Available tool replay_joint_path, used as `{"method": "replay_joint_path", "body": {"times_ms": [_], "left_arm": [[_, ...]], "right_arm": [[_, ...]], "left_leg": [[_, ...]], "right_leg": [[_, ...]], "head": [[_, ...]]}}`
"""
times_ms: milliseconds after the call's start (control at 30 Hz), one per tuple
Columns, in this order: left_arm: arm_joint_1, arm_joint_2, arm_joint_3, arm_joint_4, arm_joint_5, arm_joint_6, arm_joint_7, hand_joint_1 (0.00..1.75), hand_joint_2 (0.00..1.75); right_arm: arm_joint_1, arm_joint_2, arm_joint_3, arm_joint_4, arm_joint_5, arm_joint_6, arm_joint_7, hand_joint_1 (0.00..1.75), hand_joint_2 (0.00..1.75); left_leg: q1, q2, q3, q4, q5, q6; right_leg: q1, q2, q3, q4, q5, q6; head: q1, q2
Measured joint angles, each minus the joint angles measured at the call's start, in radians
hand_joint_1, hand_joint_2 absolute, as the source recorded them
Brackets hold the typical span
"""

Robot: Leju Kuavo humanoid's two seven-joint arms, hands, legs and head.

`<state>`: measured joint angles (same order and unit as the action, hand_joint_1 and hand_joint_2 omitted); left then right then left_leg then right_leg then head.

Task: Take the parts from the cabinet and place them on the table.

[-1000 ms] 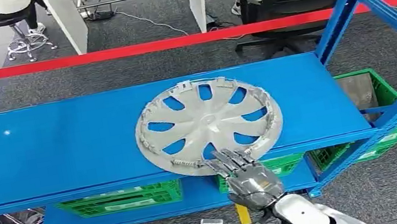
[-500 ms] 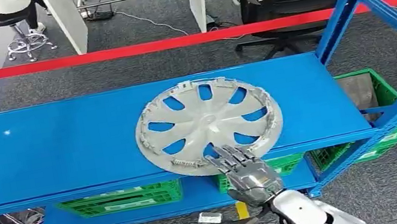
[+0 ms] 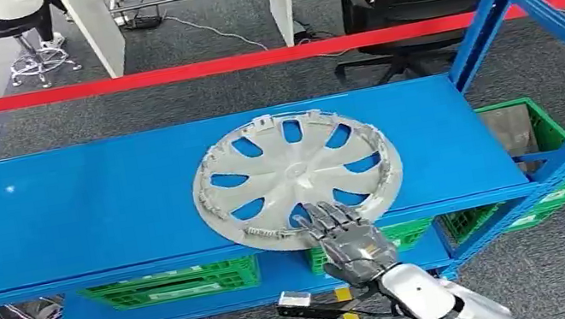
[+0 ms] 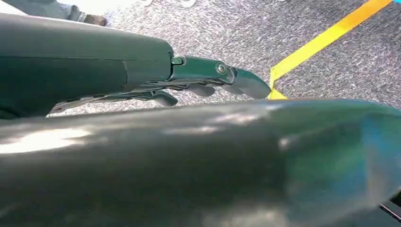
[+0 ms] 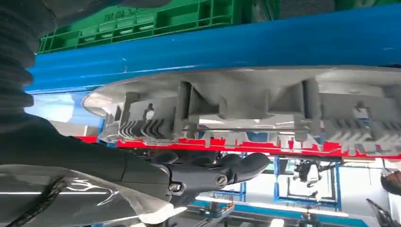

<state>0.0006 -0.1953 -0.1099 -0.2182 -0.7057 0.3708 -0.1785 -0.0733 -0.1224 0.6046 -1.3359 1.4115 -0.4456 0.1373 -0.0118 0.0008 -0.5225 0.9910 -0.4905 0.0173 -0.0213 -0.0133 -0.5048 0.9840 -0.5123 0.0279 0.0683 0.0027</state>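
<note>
On the blue shelf (image 3: 55, 217) of the cabinet, the silver hubcap (image 3: 297, 176) lies flat, slightly right of the shelf's middle, its rim at six o'clock jutting just past the front edge. Below the shelf, green crates (image 3: 170, 285) sit on the lower level.

The right hand (image 3: 342, 236) reaches in at the hubcap's five o'clock, its fingers (image 3: 325, 217) spread apart and lying over the rim. The right wrist view shows darker fingers just beside the overhanging rim, but whether they have closed on it cannot be told.

The left hand (image 4: 208, 82) hangs over the carpet, its fingers stretched out together with nothing between them.

The hubcap looks like thin moulded plastic: light, fairly stiff, with a smooth face that could slip. Its broad disc would tip if pinched at one point, so the overhanging rim or a spoke opening seems the best hold. The clips on top of the rim (image 5: 142, 120) look breakable.

The hubcap's underside contact with the shelf is hidden, and the thumb's position is hard to make out.
</note>
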Motion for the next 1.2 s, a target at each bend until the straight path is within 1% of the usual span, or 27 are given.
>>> {"method": "replay_joint_path", "body": {"times_ms": [200, 500, 733, 1033, 1067, 1100, 1133, 1200], "left_arm": [[0.000, 0.000, 0.000, 0.000, 0.015, 0.003, -0.003, 0.00, 0.00], [0.000, 0.005, -0.002, 0.000, 0.014, -0.004, -0.003, 0.00, 0.00], [0.000, 0.006, -0.004, 0.000, 0.017, -0.003, -0.003, 0.00, 0.00], [0.000, 0.007, -0.017, -0.001, 0.021, 0.005, -0.003, 0.00, 0.00], [0.000, 0.007, -0.017, -0.001, 0.021, 0.006, -0.003, 0.00, 0.00], [0.000, 0.007, -0.018, -0.001, 0.021, 0.007, -0.003, 0.00, 0.00], [0.000, 0.007, -0.018, -0.001, 0.023, 0.007, -0.003, 0.00, 0.00], [0.000, 0.007, -0.018, -0.001, 0.026, 0.008, -0.003, 0.00, 0.00]], "right_arm": [[-0.007, 0.013, -0.013, 0.037, 0.000, 0.000, -0.003, 0.00, 1.75], [-0.012, 0.016, -0.037, 0.068, 0.007, -0.008, -0.001, 0.00, 1.75], [-0.013, 0.030, -0.070, 0.075, 0.035, -0.013, 0.006, 0.00, 1.75], [-0.014, 0.034, -0.093, 0.075, 0.054, -0.021, 0.013, 0.00, 1.75], [-0.014, 0.037, -0.095, 0.075, 0.056, -0.021, 0.014, 0.38, 1.75], [-0.015, 0.040, -0.098, 0.075, 0.058, -0.021, 0.016, 1.66, 1.75], [-0.015, 0.042, -0.101, 0.074, 0.060, -0.020, 0.017, 1.75, 1.75], [-0.017, 0.048, -0.108, 0.073, 0.062, -0.017, 0.018, 1.75, 1.75]], "left_leg": [[0.000, 0.000, 0.000, 0.000, 0.000, 0.000], [0.000, 0.000, 0.000, 0.000, 0.000, 0.000], [0.000, 0.000, 0.000, 0.000, 0.000, 0.000], [0.000, 0.000, 0.000, 0.000, 0.000, 0.000], [0.000, 0.000, 0.000, 0.000, 0.000, 0.000], [0.000, 0.000, 0.000, 0.000, 0.000, 0.000], [0.000, 0.000, 0.000, 0.000, 0.000, 0.000], [0.000, 0.000, 0.000, 0.000, 0.000, 0.000]], "right_leg": [[0.000, 0.000, 0.000, 0.000, 0.000, 0.000], [0.000, 0.000, 0.000, 0.000, 0.000, 0.000], [0.000, 0.000, 0.000, 0.000, 0.000, 0.000], [0.000, 0.000, 0.000, 0.000, 0.000, 0.000], [0.000, 0.000, 0.000, 0.000, 0.000, 0.000], [0.000, 0.000, 0.000, 0.000, 0.000, 0.000], [0.000, 0.000, 0.000, 0.000, 0.000, 0.000], [0.000, 0.000, 0.000, 0.000, 0.000, 0.000]], "head": [[-0.001, 0.000], [0.000, 0.000], [0.000, 0.000], [0.000, 0.000], [0.000, 0.000], [0.000, 0.000], [0.000, 0.000], [0.000, 0.000]]}}
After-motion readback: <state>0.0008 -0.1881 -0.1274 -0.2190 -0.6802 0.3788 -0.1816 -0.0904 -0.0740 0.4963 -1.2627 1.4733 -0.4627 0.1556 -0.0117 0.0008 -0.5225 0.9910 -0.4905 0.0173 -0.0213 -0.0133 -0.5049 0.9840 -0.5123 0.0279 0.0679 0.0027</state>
